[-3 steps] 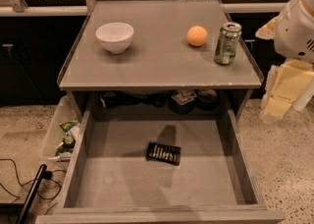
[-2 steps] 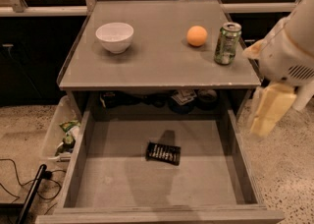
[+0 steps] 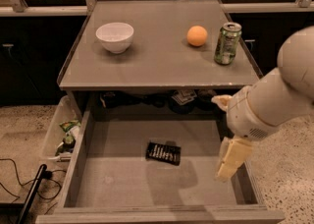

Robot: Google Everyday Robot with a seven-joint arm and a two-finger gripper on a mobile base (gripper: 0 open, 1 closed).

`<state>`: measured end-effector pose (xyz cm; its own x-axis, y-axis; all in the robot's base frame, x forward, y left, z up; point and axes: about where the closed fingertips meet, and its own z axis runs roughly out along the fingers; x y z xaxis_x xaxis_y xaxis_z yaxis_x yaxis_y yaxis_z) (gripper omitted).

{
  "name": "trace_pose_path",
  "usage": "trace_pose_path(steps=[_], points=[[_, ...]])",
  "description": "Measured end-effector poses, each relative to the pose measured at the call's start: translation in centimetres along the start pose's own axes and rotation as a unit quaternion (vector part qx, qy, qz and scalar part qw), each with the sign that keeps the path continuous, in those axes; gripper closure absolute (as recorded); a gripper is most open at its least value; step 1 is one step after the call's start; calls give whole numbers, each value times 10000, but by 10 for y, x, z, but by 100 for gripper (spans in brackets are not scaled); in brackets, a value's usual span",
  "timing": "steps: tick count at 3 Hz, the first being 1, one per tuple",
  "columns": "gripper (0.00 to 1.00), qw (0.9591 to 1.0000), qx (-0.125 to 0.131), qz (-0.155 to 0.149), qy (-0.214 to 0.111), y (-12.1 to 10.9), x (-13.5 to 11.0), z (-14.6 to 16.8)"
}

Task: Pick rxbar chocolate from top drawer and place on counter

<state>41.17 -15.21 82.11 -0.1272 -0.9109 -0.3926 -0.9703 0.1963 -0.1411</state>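
Observation:
The rxbar chocolate (image 3: 164, 153) is a small black wrapper bar lying flat near the middle of the top drawer's grey floor (image 3: 122, 181). The drawer is pulled open below the counter (image 3: 162, 63). My gripper (image 3: 229, 161) hangs from the pale arm (image 3: 267, 105) at the right, over the drawer's right wall. It is to the right of the bar, apart from it, and holds nothing that I can see.
On the counter stand a white bowl (image 3: 115, 36), an orange ball (image 3: 196, 36) and a green can (image 3: 227, 43). A white side bin of clutter (image 3: 61, 137) hangs left of the drawer. A black cable (image 3: 19, 188) lies on the speckled floor.
My arm has swung left and down from beside the counter's right edge. The gripper now hangs over the drawer's right wall, closer to the bar. The bar has not moved.

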Motion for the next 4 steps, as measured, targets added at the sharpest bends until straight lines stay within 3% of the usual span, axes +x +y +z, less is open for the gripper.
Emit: trace_pose_path(steps=[1,2,3,4], points=[[0,9998,209,-25,-65,-8,-3,3],[0,9998,205,-26,-64,-8,-3,3],[0,9996,94,30,-265,-9,-3,33],[0,9980,-68,151,-609,-19,-3,90]])
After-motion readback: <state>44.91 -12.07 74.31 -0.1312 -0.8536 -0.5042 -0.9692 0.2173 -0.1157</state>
